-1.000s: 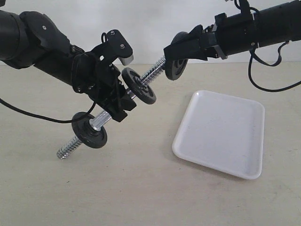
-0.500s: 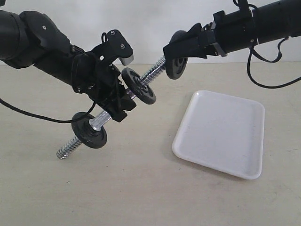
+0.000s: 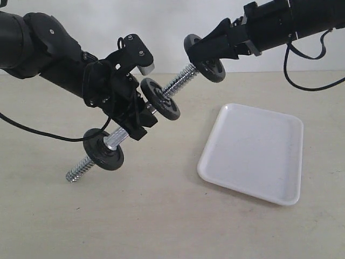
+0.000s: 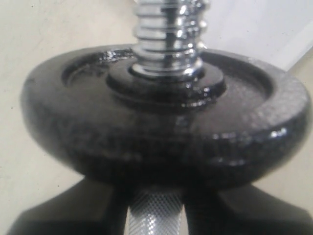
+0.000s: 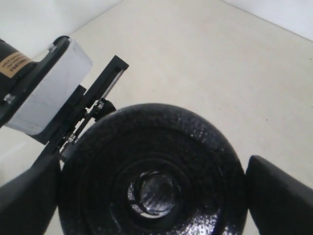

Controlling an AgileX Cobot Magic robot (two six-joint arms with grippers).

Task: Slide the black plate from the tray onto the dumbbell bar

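Off the tray (image 3: 253,156), the black plate (image 3: 210,67) sits pinched in the right gripper (image 3: 213,48) at the raised threaded tip of the dumbbell bar (image 3: 178,82), which slants down to the left gripper (image 3: 135,116), clamped on its knurled middle.

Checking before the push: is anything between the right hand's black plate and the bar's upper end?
Nothing visible does. The black plate is at the upper tip of the dumbbell bar, threads bare down to the next disc.
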